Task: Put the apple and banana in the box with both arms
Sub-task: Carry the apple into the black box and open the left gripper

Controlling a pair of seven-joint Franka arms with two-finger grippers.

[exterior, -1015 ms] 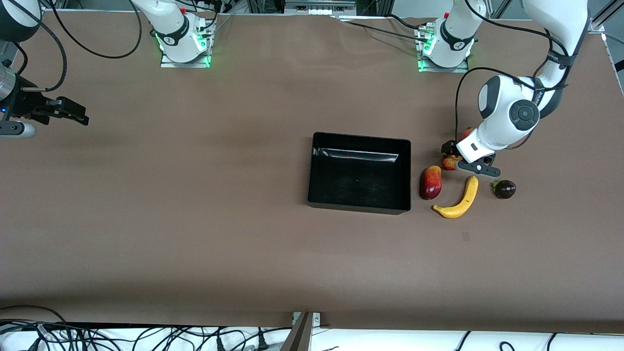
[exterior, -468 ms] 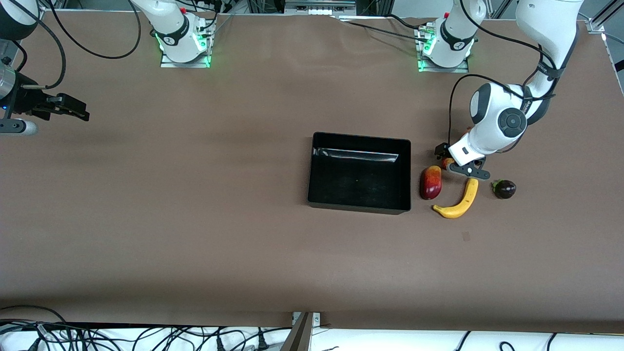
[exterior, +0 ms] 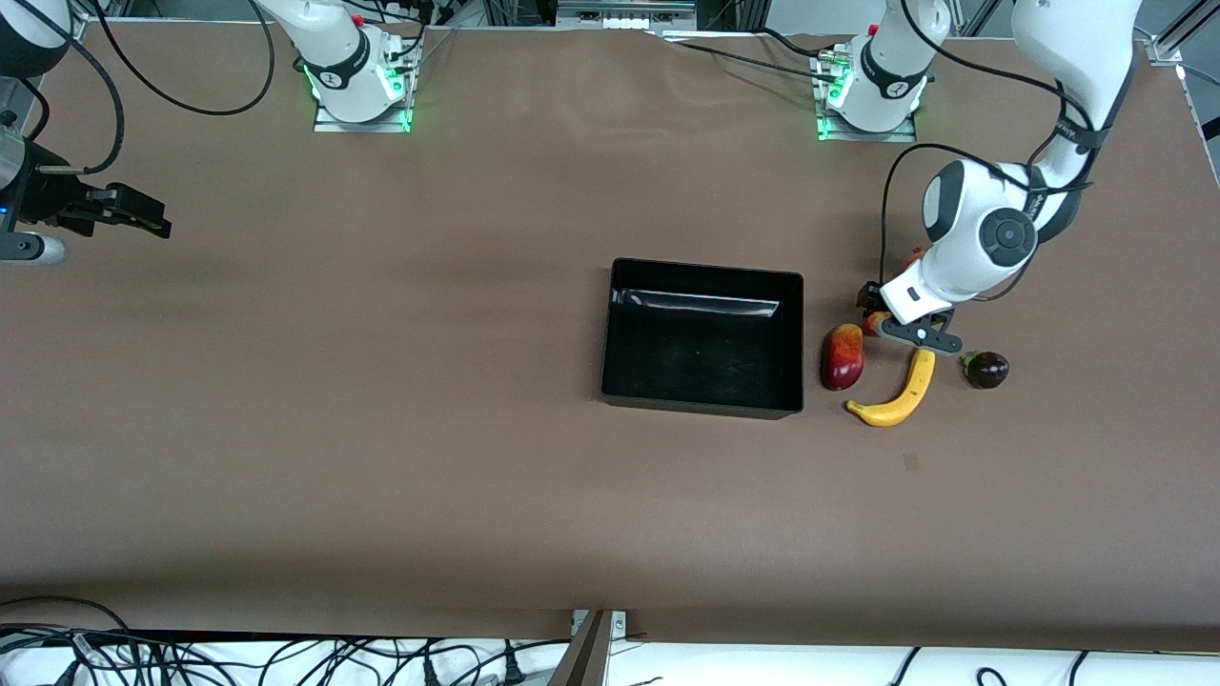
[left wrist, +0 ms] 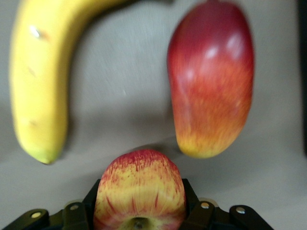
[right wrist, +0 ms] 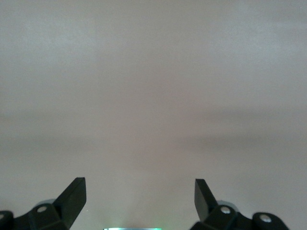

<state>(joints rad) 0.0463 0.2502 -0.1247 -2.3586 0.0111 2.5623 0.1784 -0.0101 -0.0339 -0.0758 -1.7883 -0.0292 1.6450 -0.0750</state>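
Note:
My left gripper (exterior: 871, 312) is shut on the apple (exterior: 875, 325), low over the table beside the box (exterior: 702, 270). In the left wrist view the red and yellow apple (left wrist: 139, 184) sits between the black fingers (left wrist: 190, 194) of the left gripper (left wrist: 140, 196). The banana (exterior: 901, 389) lies on the table just nearer the front camera than the apple, and shows in the left wrist view (left wrist: 41, 81). The black box is open-topped and holds nothing. My right gripper (exterior: 152, 221) is open and empty over bare table at the right arm's end, and shows in the right wrist view (right wrist: 140, 191).
An oblong red-and-orange fruit (exterior: 843, 355) (left wrist: 211, 81) lies between the box and the banana, close to the apple. A dark purple fruit (exterior: 986, 369) lies beside the banana toward the left arm's end. A red fruit (exterior: 914, 255) peeks from under the left arm.
The left arm's wrist has shifted a little toward the box with the gripper round the apple. The right gripper has stayed put.

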